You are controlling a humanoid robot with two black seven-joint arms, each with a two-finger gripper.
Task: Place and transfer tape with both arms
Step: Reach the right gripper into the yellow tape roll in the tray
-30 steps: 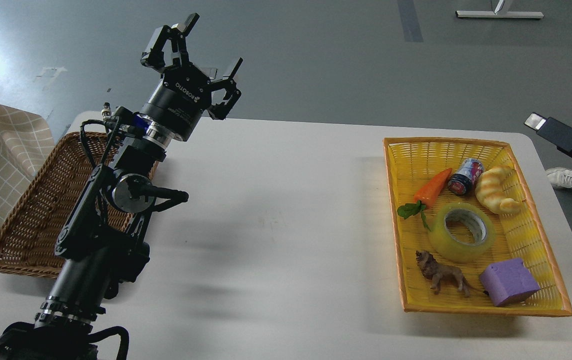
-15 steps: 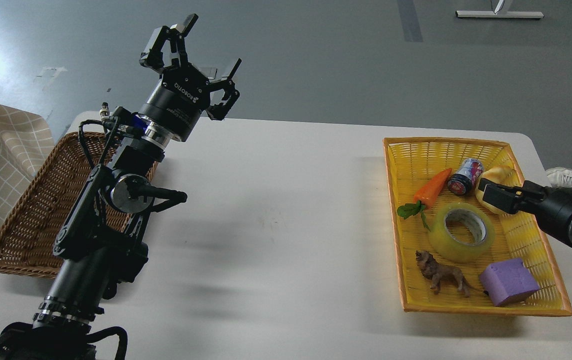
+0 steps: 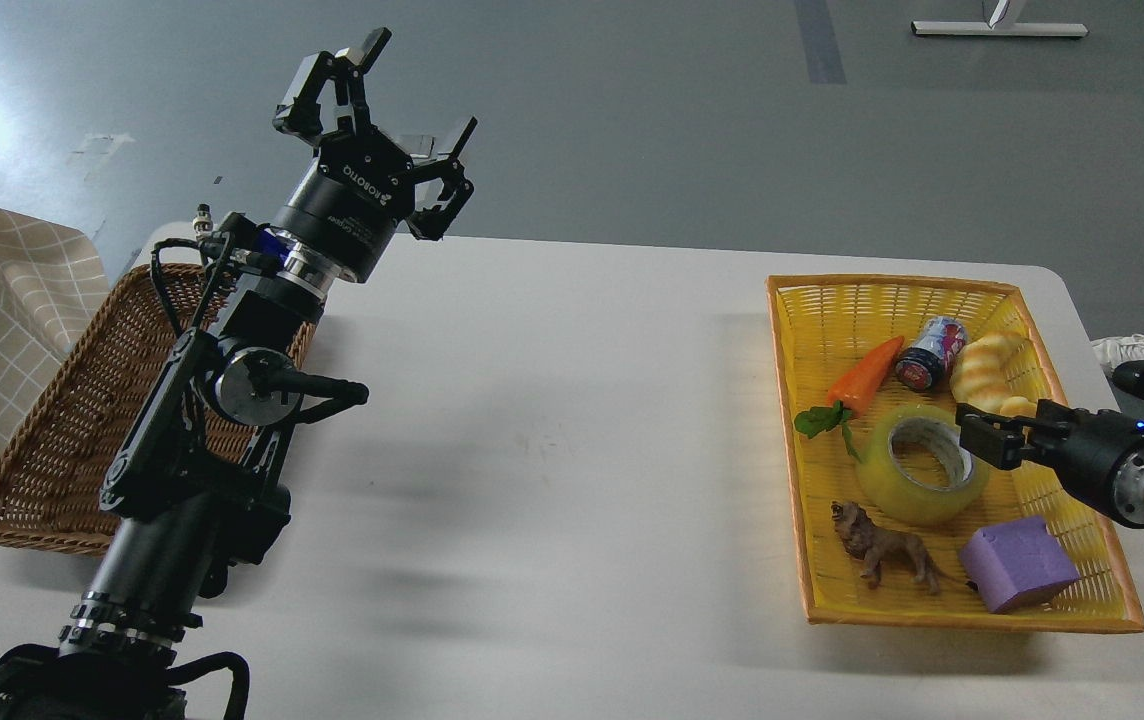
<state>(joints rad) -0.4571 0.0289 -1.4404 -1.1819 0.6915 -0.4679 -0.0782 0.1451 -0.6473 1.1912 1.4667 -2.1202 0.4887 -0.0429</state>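
Right end effector (image 3: 977,430) has been brought down from the bread (image 3: 992,375) to the right rim of the tape (image 3: 922,463); finger state cannot be told, nothing gripped yet. Tape lies flat in the yellow basket (image 3: 942,612), between carrot (image 3: 862,375) and lion (image 3: 882,548). Left end effector (image 3: 387,95) is held raised, fingers spread, empty. Pickup judged imminent.
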